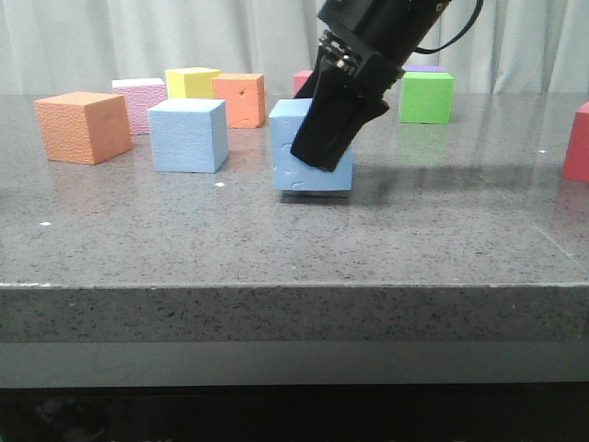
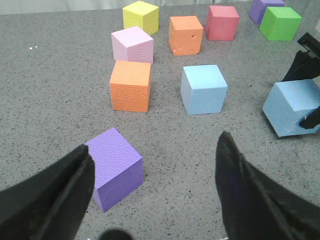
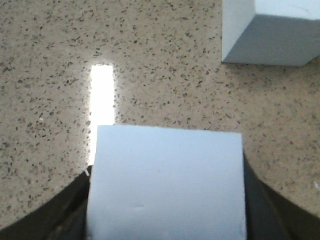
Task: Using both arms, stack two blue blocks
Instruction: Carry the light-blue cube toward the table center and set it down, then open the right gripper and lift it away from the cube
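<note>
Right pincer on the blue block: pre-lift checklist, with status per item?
1. Right pincer closed around the held blue block: ok.
2. Block square in the grasp: not ok, it looks tilted in the left wrist view.
3. Target blue block standing flat, top free: ok.
4. Left pincer open, holding nothing: ok.
5. Purple block clear of the left pincer: ok, they do not touch.
6. Held block off the table: cannot tell.

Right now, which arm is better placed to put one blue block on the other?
Right. Its hand is already closed on one blue block, with the second blue block standing free close beside it. The left hand is open and empty, hovering well above the table.
</note>
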`<move>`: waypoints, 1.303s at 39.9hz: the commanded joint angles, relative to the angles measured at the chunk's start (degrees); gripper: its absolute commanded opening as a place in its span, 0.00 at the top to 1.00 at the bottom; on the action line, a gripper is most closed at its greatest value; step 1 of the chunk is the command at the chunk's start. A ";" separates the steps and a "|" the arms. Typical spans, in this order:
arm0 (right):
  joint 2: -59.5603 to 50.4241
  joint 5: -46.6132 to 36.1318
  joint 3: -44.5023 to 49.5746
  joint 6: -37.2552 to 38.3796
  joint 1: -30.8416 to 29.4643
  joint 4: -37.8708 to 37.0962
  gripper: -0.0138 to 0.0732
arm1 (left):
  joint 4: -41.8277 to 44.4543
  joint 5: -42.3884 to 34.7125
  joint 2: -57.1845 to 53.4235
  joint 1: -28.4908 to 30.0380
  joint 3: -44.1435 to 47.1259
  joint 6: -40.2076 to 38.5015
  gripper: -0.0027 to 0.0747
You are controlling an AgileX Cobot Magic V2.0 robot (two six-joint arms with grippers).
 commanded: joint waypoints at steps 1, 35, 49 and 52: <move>-2.44 -2.28 -1.32 -1.10 0.47 3.12 0.34 | -0.10 -4.71 0.49 -0.41 -1.58 -0.19 0.33; -2.17 -0.72 -1.43 -3.26 1.26 2.91 0.17 | -0.10 -4.61 0.49 -0.41 -1.58 -0.19 0.33; -4.91 -1.30 -1.62 -1.76 1.26 3.01 0.17 | -0.10 -4.49 0.49 -0.41 -1.58 -0.19 0.33; -5.77 -2.12 -1.74 -1.76 1.26 2.94 0.17 | 0.04 -4.49 0.49 -0.41 -1.58 -0.19 0.33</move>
